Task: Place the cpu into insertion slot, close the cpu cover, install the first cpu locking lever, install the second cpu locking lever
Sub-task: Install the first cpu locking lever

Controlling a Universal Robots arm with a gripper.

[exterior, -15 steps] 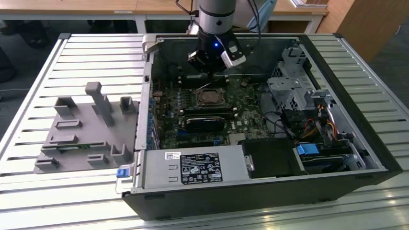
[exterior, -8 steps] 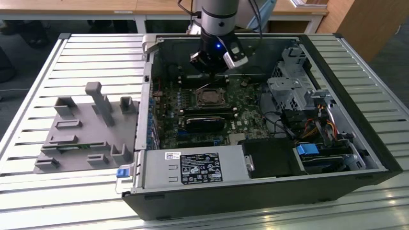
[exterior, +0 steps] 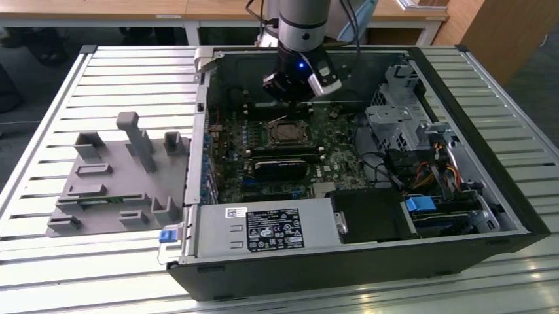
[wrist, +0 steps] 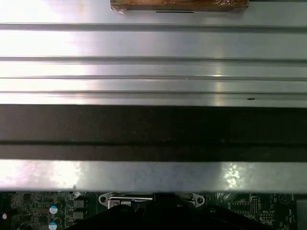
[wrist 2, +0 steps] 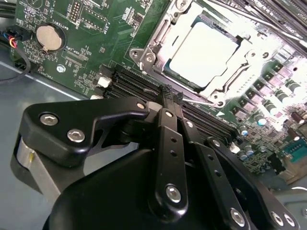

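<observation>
Glare washes the cpu [wrist 2: 204,52] almost white in the second wrist view; it lies flat in the insertion slot [wrist 2: 178,76], with the cpu cover [wrist 2: 242,55] folded down over it so that the silver frame borders its face. Whether the locking levers are latched I cannot tell. The gripper [wrist 2: 170,93] hangs just above the long black memory slots [wrist 2: 124,81] beside the socket, its black fingers pressed together at the tips with nothing seen between them. A round coin cell [wrist 2: 49,38] sits on the green motherboard [wrist 2: 96,43], well apart from the socket.

In the exterior view the arm reaches down into the open computer case [exterior: 489,216], the gripper near the case's far wall and close to the socket. The case lies on a slatted metal table [exterior: 52,281]; a grey parts fixture [exterior: 105,176] rests on the slats towards the exterior view's left – beside the case
</observation>
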